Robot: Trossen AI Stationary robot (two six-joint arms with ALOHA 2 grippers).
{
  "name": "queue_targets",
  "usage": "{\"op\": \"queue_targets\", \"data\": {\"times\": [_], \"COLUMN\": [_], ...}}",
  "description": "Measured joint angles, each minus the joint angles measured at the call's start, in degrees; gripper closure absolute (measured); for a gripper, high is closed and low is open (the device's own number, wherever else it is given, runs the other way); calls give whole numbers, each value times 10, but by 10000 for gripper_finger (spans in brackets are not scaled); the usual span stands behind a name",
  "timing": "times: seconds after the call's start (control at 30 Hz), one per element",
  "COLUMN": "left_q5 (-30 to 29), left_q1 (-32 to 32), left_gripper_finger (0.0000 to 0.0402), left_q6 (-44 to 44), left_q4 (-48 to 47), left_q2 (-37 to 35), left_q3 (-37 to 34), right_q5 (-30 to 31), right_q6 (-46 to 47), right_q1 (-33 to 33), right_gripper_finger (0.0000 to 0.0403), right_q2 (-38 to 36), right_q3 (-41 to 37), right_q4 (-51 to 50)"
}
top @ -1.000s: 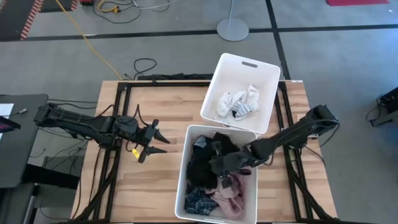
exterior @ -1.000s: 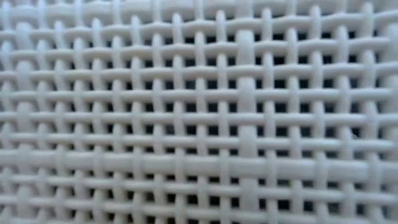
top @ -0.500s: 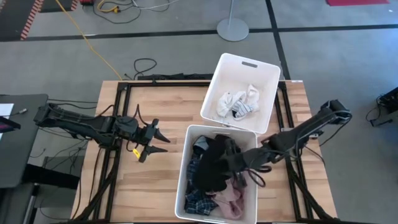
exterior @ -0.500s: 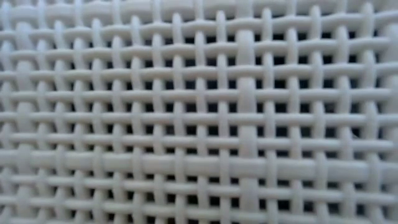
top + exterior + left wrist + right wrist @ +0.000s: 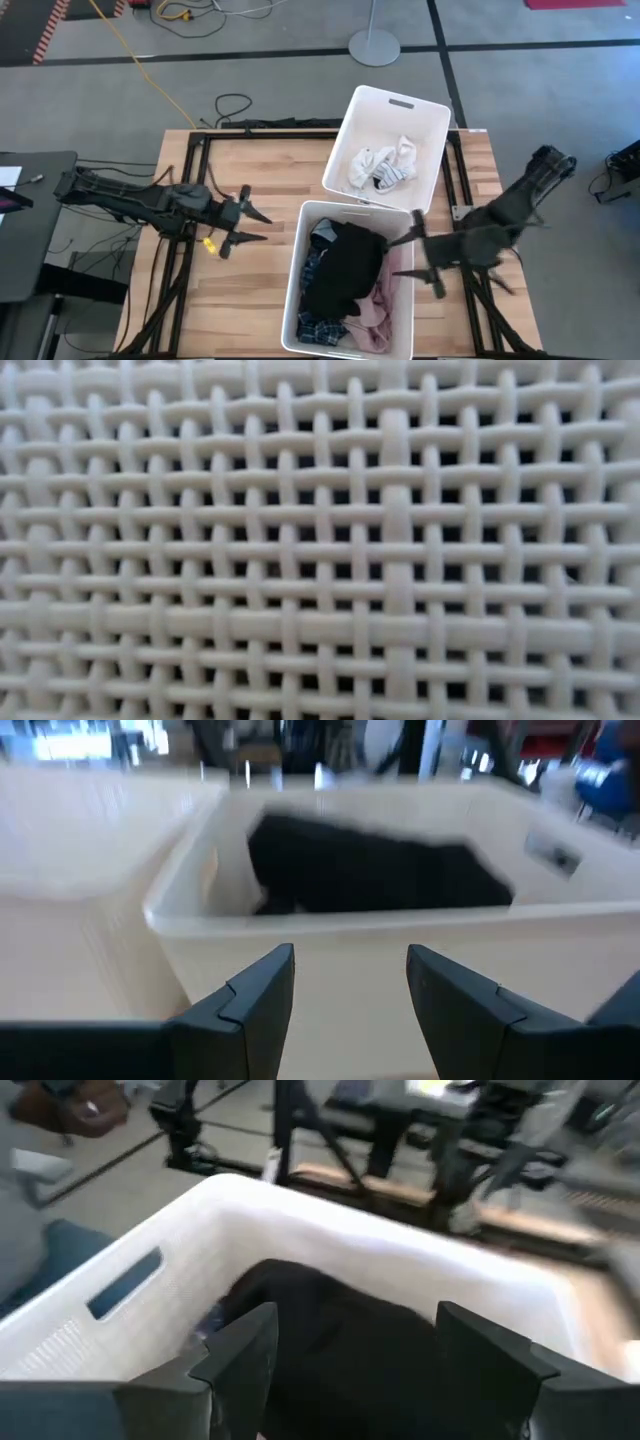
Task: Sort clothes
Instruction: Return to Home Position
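Two white bins stand on the wooden table [image 5: 250, 300]. The far bin [image 5: 400, 100] holds a bundle of white and striped socks [image 5: 383, 165] (their number cannot be told). The near bin [image 5: 291, 300] holds four garments: the black piece [image 5: 345, 268] on top, its long axis running near to far, the navy dotted piece [image 5: 322, 236] at the far left corner, and the blue plaid shirt [image 5: 318, 325] and pink piece [image 5: 375, 318] at the near end. The left gripper [image 5: 256, 226], fingers spread and empty, hovers left of the near bin. The right gripper [image 5: 402, 256], likewise spread and empty, hangs at that bin's right rim.
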Motion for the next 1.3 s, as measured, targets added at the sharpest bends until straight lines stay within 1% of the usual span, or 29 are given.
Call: {"op": "queue_targets", "data": {"times": [0.1,0.17,0.27,0.33,0.4,0.5,0.63,0.8,0.93,1.13,1.3], "left_q5": [-19,-22,-21,-14,-13,-15,-20,-21,-18,-16,-16], "left_q1": [-6,-7,-7,-7,-7,-7,-7,-7,-7,-7,-6], "left_gripper_finger": [212,212,212,212,212,212,212,212,212,212,212], "left_q6": [34,44,45,40,36,23,3,-26,-39,-46,-62], "left_q4": [10,9,7,10,19,54,89,124,158,236,324], "left_q2": [-42,-70,-110,-133,-154,-176,-194,-197,-197,-197,-197], "left_q3": [0,-1,-11,-28,-50,-91,-139,-179,-201,-259,-313], "right_q5": [82,124,142,170,196,210,204,144,110,48,27], "right_q6": [-6,-3,17,27,36,37,16,-30,-68,-141,-175], "right_q1": [62,106,171,201,219,228,228,228,228,228,228], "right_gripper_finger": [121,121,121,121,121,121,121,121,121,122,133], "right_q2": [-35,-54,-84,-103,-124,-162,-227,-311,-383,-501,-603], "right_q3": [0,-9,-45,-82,-125,-191,-274,-366,-433,-539,-613], "right_q4": [-29,-34,-28,-10,11,62,141,235,281,359,370]}}
